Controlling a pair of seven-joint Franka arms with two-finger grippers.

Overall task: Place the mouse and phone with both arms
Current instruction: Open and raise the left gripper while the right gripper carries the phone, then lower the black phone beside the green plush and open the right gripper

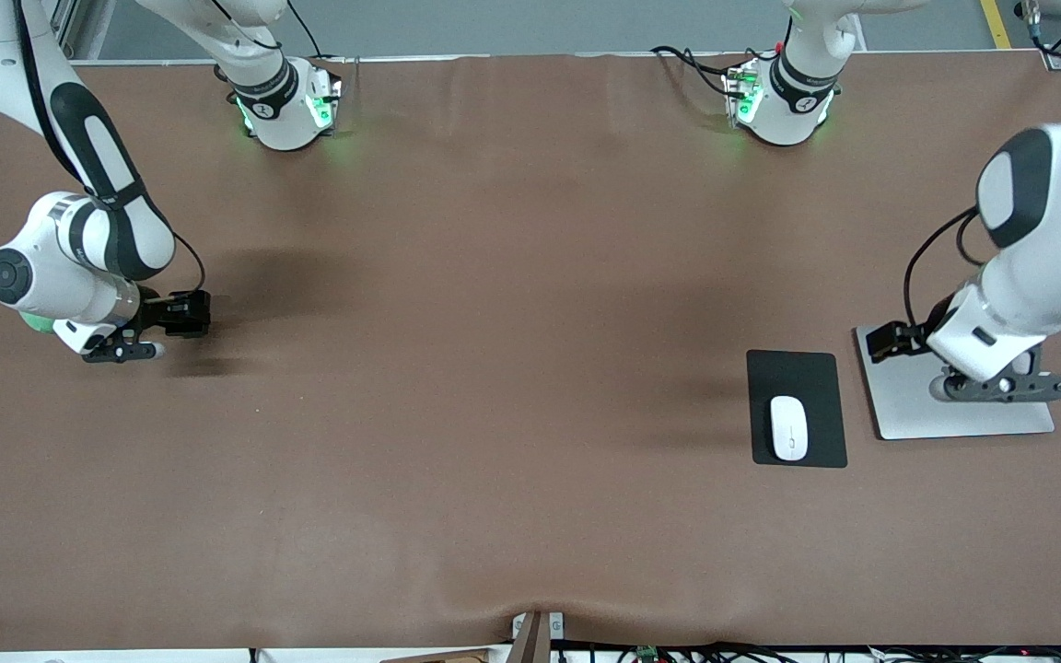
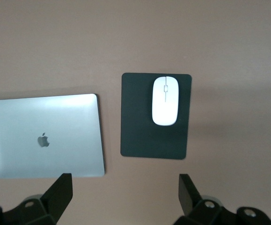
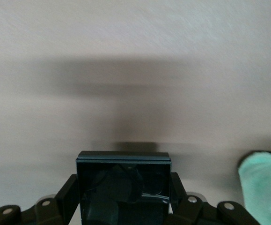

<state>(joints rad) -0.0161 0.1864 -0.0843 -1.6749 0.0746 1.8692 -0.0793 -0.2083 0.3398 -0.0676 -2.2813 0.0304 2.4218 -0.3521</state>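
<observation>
The white mouse (image 1: 789,427) lies on a flat black pad (image 1: 798,373) toward the left arm's end of the table; it also shows in the left wrist view (image 2: 165,101). My left gripper (image 1: 888,343) is open and empty, up over the edge of a silver laptop (image 1: 908,405) beside the pad; in its wrist view (image 2: 124,197) the fingers stand wide apart. My right gripper (image 1: 171,314) is shut on the black folded phone (image 1: 194,313) and holds it a little above the table at the right arm's end. The phone fills the gap between the fingers (image 3: 123,187).
The closed silver laptop (image 2: 44,136) lies beside the black pad (image 2: 135,136), both on the brown table cover (image 1: 494,368). A pale green soft thing (image 3: 264,187) shows next to the right gripper, also under the right wrist (image 1: 33,322).
</observation>
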